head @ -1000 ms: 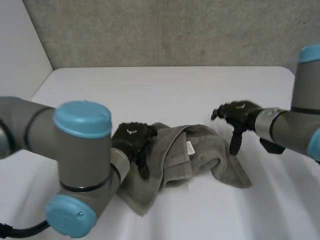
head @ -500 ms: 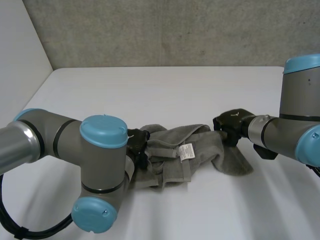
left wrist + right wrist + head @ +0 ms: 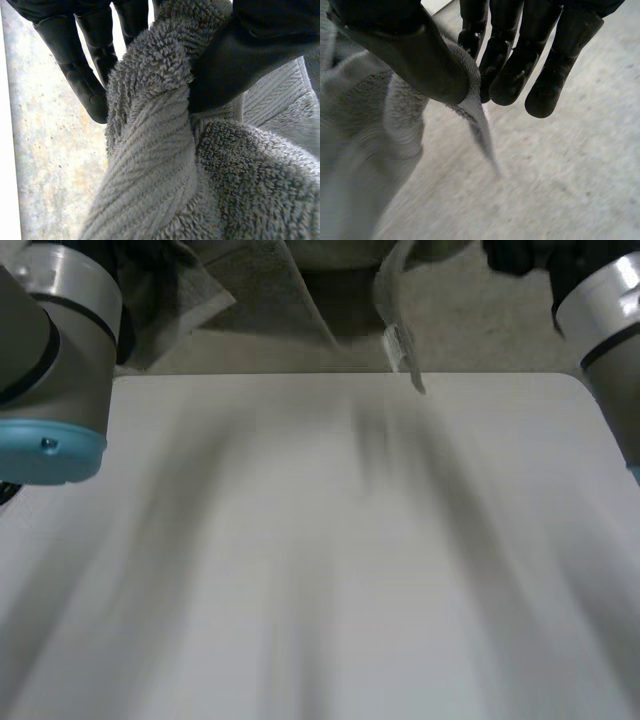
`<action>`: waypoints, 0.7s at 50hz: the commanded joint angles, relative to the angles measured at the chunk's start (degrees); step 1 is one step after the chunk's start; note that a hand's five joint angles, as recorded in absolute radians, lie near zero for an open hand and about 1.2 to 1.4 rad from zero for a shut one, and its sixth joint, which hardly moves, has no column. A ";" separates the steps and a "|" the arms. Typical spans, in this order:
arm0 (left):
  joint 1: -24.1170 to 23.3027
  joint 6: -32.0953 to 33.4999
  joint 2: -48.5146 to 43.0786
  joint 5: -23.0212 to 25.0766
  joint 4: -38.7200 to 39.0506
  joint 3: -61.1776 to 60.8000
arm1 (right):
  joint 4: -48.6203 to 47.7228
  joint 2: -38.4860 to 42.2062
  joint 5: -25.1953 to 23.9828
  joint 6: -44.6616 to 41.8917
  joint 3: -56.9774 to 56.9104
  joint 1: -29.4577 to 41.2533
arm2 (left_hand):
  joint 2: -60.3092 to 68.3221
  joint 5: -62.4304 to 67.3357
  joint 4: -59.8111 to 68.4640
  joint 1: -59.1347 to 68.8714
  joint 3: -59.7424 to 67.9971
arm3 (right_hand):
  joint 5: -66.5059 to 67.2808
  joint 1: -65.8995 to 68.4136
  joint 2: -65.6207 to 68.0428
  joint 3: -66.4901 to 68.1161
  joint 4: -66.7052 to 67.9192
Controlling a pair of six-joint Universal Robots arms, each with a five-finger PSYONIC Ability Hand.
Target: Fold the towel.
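The left hand pinches bunched towel against its thumb, the right hand an edge; above the table it's mostly cut off.

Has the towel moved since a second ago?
Yes. The towel went up, off the table, and now hangs high above it.

The towel hangs above the white table, label dangling, between left arm and right arm.
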 commanded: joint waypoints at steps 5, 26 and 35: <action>1.11 -0.16 -1.87 4.90 1.03 -19.56 | 5.33 4.61 -3.04 -13.89 13.04 0.94 | -2.79 -13.81 -5.38 -0.25 -7.87 | 3.69 4.34 4.91 4.10 3.81; 0.76 1.87 3.12 7.36 3.84 -49.96 | 10.15 4.02 -4.81 -38.97 33.53 -1.68 | -4.44 -15.46 -7.02 -1.90 -9.51 | 3.69 4.34 4.91 4.10 3.81; 0.32 2.04 13.32 7.45 3.84 -53.39 | 17.46 0.67 -6.04 -31.58 33.36 -3.19 | -41.19 -52.21 -43.78 -38.65 -46.27 | -7.86 -7.20 -6.64 -7.45 -7.74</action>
